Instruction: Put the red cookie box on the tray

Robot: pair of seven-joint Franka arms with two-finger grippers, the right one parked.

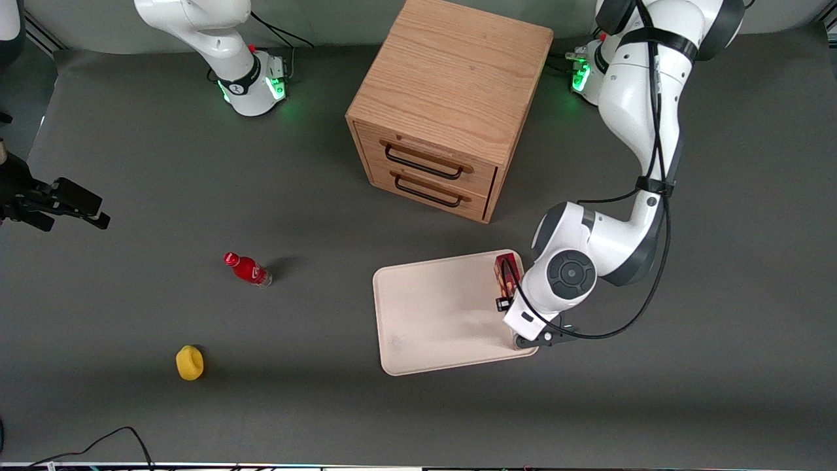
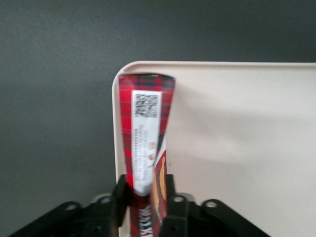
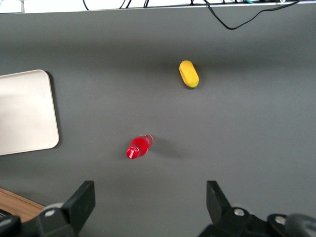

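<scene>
The red cookie box (image 2: 143,128), dark-red tartan with a white label patch, is held between the two fingers of my left gripper (image 2: 144,190). The box lies along the inside of the tray's rim, at the tray corner nearest the drawer cabinet and the working arm's end. I cannot tell whether it rests on the tray floor. In the front view only the box's end (image 1: 505,269) shows past my wrist, over the pale cream tray (image 1: 431,314). The tray also shows in the left wrist view (image 2: 237,138) and the right wrist view (image 3: 24,113).
A wooden two-drawer cabinet (image 1: 451,104) stands farther from the front camera than the tray. A small red bottle (image 1: 247,269) and a yellow object (image 1: 189,362) sit on the grey table toward the parked arm's end.
</scene>
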